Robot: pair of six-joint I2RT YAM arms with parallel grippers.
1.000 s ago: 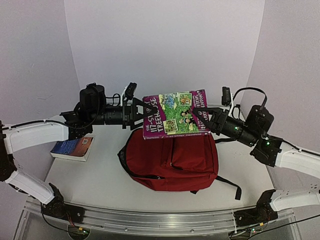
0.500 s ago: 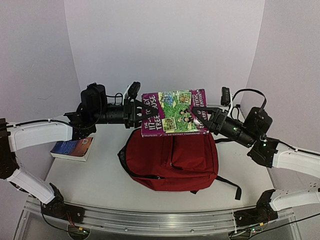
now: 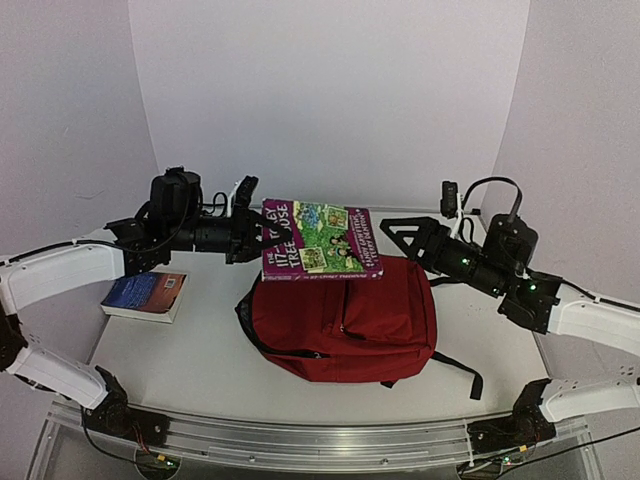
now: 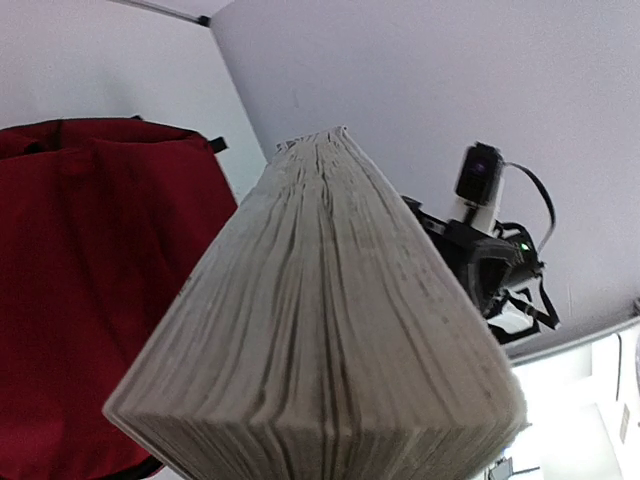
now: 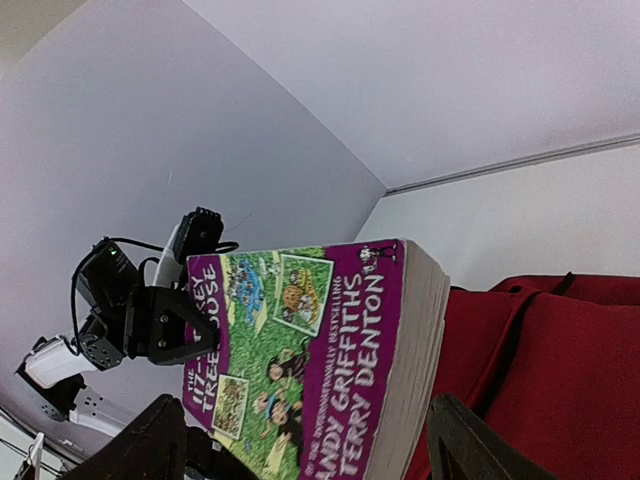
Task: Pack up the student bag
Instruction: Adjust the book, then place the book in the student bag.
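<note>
The student bag, dark red, lies flat in the middle of the table. Above its far edge hangs a thick purple-and-green paperback, cover up. My left gripper is shut on the book's left end. In the left wrist view the book's page edges fill the frame and hide the fingers, with the bag at the left. My right gripper stands open just off the book's right end, not touching it. Its wrist view shows the book ahead, between the spread fingers.
A blue book lies on the white table at the left, under my left arm. A black strap of the bag trails to the right front. White walls close the back and sides.
My left gripper shut on the book's left end. My right gripper opened and let go. The book shifted left and slightly lower.
</note>
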